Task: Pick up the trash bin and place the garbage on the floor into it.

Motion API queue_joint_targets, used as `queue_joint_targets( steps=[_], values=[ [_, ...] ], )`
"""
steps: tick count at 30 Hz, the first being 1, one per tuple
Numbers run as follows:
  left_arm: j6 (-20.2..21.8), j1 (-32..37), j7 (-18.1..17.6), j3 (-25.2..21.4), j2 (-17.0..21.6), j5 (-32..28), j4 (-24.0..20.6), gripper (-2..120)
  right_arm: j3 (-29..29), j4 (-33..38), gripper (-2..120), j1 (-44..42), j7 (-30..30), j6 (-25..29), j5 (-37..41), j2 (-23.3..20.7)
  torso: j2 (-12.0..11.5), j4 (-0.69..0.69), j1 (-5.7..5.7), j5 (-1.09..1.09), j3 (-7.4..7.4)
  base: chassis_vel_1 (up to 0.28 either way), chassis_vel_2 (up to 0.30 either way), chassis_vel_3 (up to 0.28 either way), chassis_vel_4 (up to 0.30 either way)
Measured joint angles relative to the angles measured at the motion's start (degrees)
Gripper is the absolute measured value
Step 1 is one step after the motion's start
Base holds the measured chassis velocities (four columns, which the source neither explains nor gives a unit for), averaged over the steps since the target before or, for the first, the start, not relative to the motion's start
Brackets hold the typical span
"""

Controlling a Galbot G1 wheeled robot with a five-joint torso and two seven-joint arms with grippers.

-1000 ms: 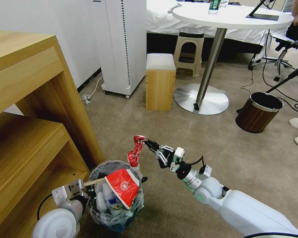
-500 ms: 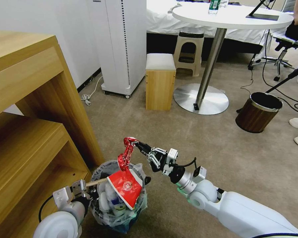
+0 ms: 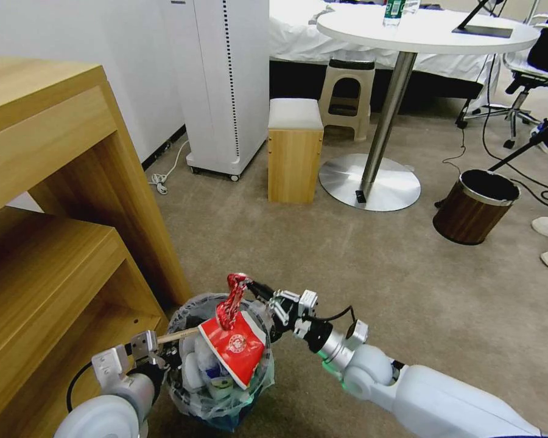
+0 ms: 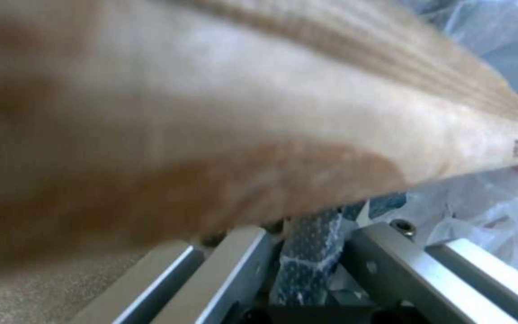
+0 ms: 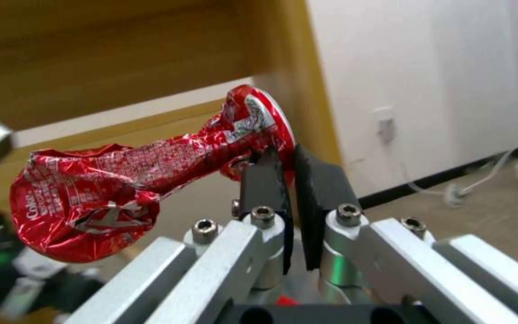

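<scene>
Risk — spillage: right gripper (image 3: 251,287) pinches a crushed red can (image 3: 230,301) above the overfull trash bin (image 3: 219,359), held at its rim by the left gripper (image 3: 158,353); released, it may slide off the red paper cup (image 3: 234,347) onto the floor (image 3: 347,255).

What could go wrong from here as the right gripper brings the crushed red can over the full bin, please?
1. The trash bin is heaped; the red paper cup tilts over its top, so the crushed red can may bounce out.
2. The right gripper pinches only the can's edge; it could slip early.
</scene>
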Motion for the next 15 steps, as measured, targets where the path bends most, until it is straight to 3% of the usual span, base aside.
queue_joint_targets(
  steps=[11, 15],
  values=[
    [-0.08, -0.19, 0.13, 0.18, -0.54, 0.61, 0.19, 0, -5.23, 2.10, 3, 0.12, -1.61, 0.52, 2.17, -2.67, 0.00, 0.00, 0.00, 0.00, 0.00, 0.000, 0.000, 0.000, 0.000],
    [-0.20, -0.38, 0.40, 0.43, -0.69, 0.95, 0.44, 0, -7.25, 3.98, 3, -0.03, 0.48, 0.56, 4.75, -3.92, 0.00, 0.00, 0.00, 0.00, 0.00, 0.000, 0.000, 0.000, 0.000]
  ],
)
